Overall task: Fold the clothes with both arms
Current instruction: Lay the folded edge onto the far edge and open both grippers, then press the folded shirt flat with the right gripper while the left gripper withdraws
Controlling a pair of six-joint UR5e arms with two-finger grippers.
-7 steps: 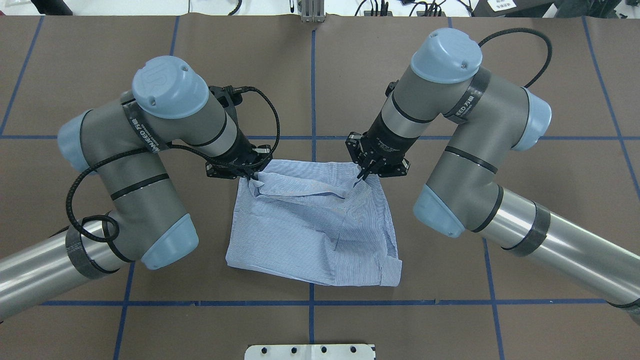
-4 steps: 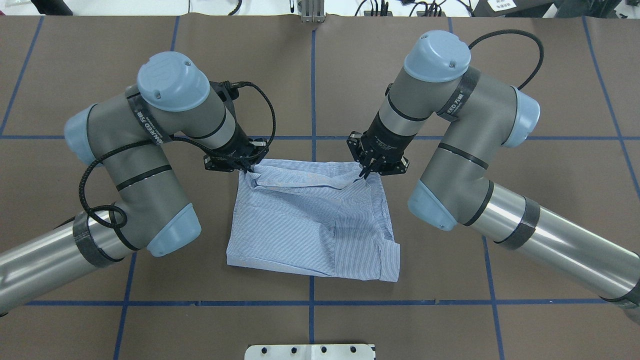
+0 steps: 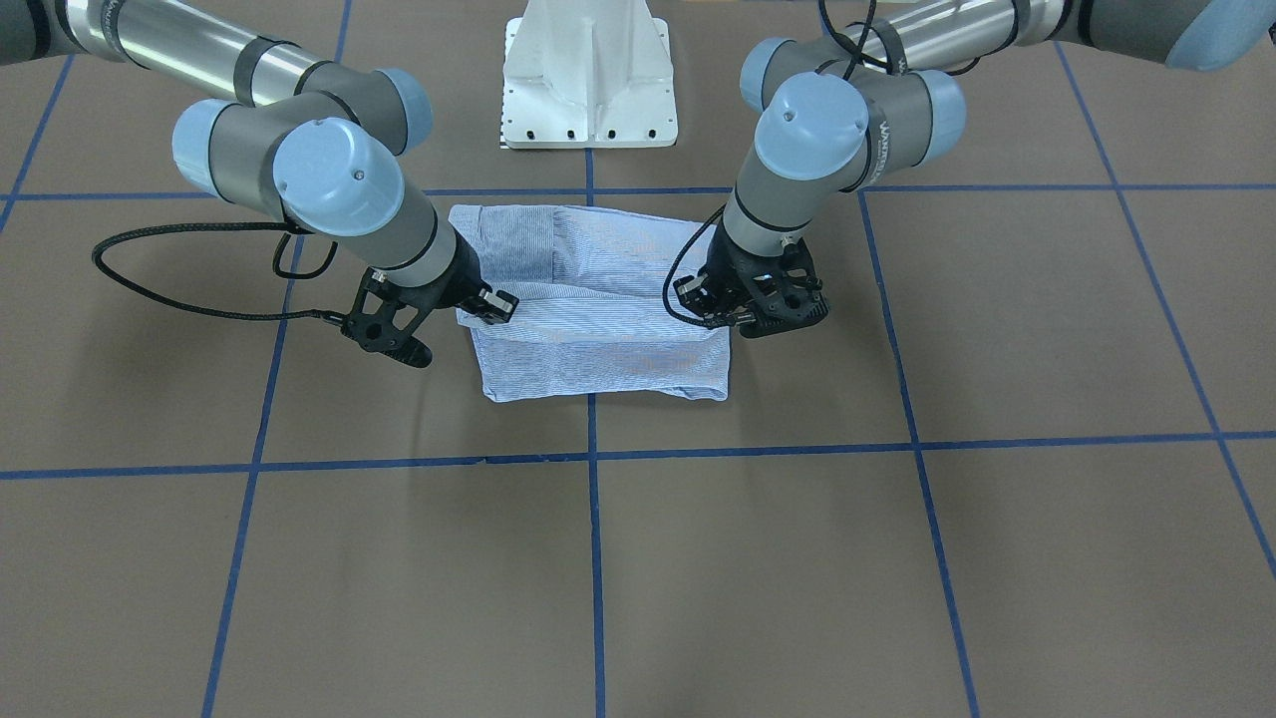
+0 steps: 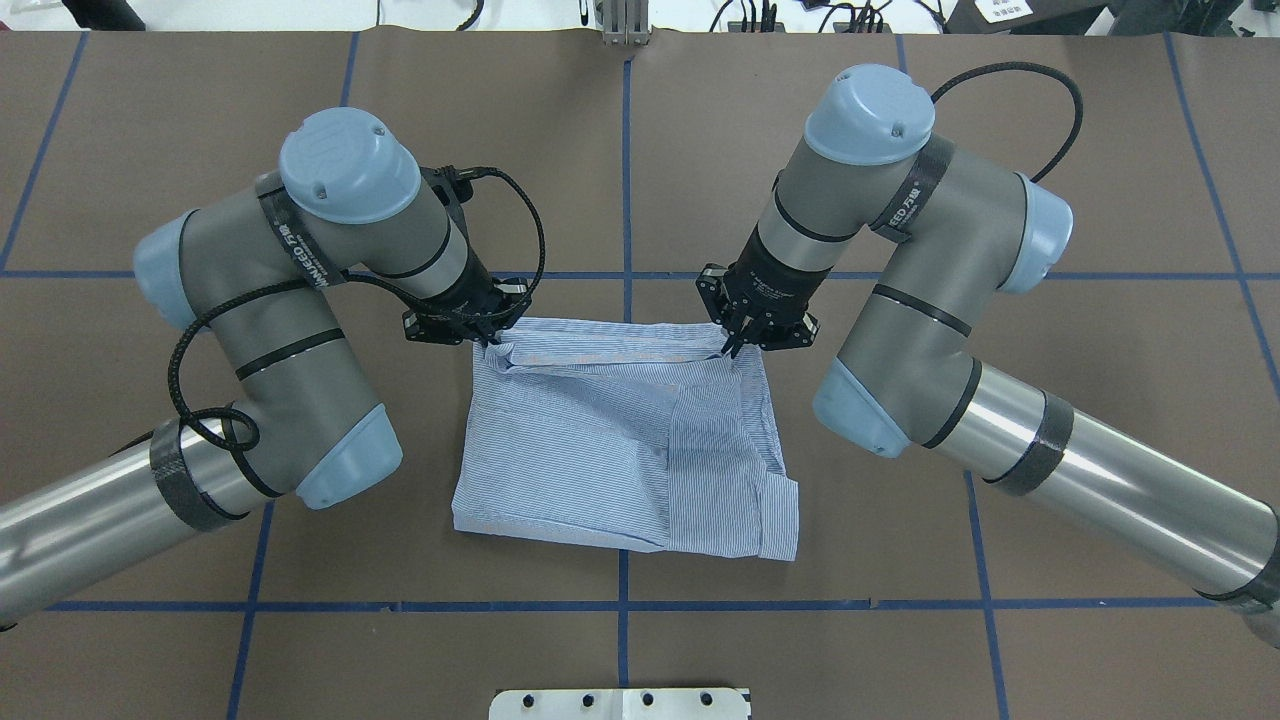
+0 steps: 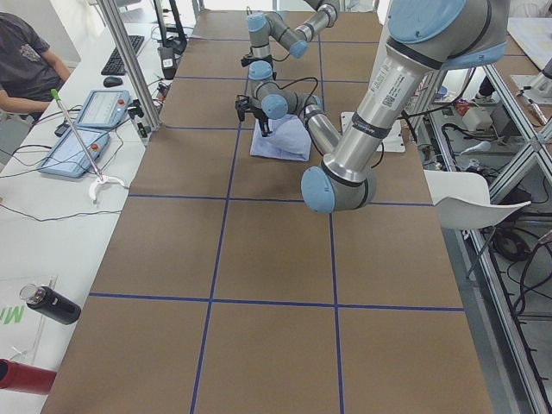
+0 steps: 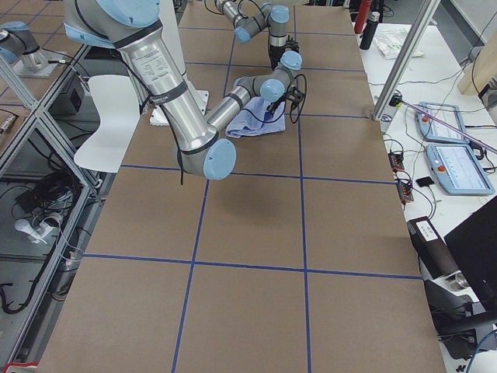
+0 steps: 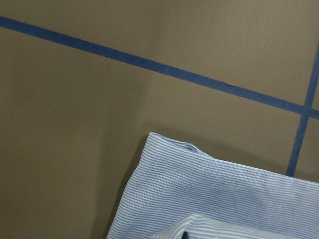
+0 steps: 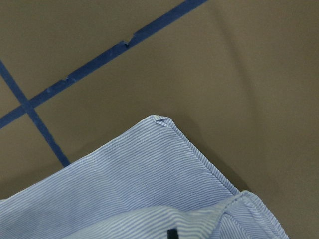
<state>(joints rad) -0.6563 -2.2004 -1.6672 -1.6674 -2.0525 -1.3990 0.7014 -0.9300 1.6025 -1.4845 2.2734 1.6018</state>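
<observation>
Brown counter (image 6: pixel 248 311) w/ blue tape grid (image 6: pixel 256 268). Near, big right arm (image 6: pixel 167 85) enters top left, elbow low over the counter, forearm angling back up to the light blue shirt (image 6: pixel 260 126), which lies rumpled towards the far end. Far, small left arm (image 6: pixel 276 31) reaches down to the same shirt. White chair (image 6: pixel 105 97) off the counter at left. Two tablets (image 6: pixel 458 167) on a white side counter at right.

Held shirt (image 4: pixel 620 450) edge drawn taut (fold flatter).
</observation>
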